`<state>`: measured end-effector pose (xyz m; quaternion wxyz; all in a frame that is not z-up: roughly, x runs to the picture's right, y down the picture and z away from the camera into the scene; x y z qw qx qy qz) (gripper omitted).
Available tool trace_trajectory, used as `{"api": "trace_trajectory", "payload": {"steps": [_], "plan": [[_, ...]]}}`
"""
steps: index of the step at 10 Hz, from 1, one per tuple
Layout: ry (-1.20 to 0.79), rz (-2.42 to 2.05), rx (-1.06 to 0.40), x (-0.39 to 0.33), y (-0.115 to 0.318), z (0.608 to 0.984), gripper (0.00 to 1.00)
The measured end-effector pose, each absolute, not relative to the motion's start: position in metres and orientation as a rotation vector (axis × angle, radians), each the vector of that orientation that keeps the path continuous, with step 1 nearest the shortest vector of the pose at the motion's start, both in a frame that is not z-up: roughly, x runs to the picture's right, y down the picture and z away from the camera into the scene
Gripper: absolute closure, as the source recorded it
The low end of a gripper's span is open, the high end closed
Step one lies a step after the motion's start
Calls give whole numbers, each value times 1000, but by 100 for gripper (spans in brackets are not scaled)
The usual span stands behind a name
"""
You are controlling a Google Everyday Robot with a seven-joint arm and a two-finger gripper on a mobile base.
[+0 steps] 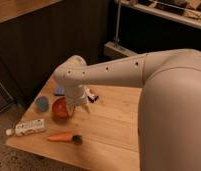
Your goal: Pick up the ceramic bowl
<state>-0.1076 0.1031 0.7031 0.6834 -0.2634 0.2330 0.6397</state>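
The ceramic bowl [58, 108] is orange-red and glossy and sits on the wooden table [109, 125] near its left side. My white arm reaches in from the right and bends down over the bowl. The gripper [70, 107] hangs well above the bowl's right rim and hides that side of the bowl. It holds nothing.
A small blue round cup [42, 103] stands just left of the bowl. A white tube [26, 128] and an orange carrot [62, 136] lie near the front left edge. A small dark and red object [92, 97] and a blue item [59, 91] lie behind the arm.
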Motion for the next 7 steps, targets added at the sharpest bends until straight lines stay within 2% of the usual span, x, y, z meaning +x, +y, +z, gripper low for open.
{"api": "trace_trajectory", "payload": {"steps": [3,7], "plan": [[516,1449,-594,-109,94,706,35],[497,1502,-572,-105,39,748,35]]}}
